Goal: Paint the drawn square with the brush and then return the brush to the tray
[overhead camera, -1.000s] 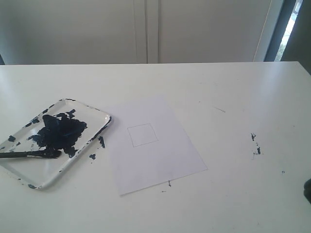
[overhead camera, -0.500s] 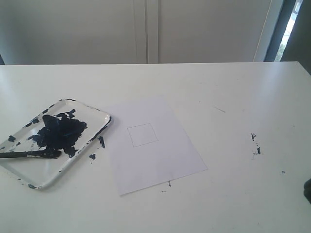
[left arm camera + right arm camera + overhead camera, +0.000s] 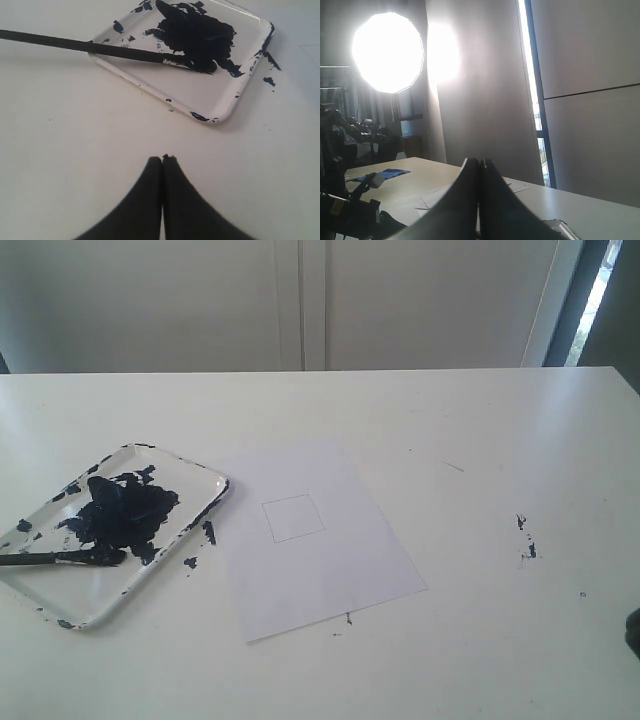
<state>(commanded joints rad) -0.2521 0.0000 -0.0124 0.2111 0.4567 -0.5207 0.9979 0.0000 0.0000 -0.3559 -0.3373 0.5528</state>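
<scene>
Near the left edge of the bench, the long black-handled brush lies in the shallow white, blue-smeared tray; the left end effector points about level beside it, jaws pressed together, empty; mid-bench, the pencil-outlined square on white paper is unpainted; the right end effector, likewise closed and empty, points level.
</scene>
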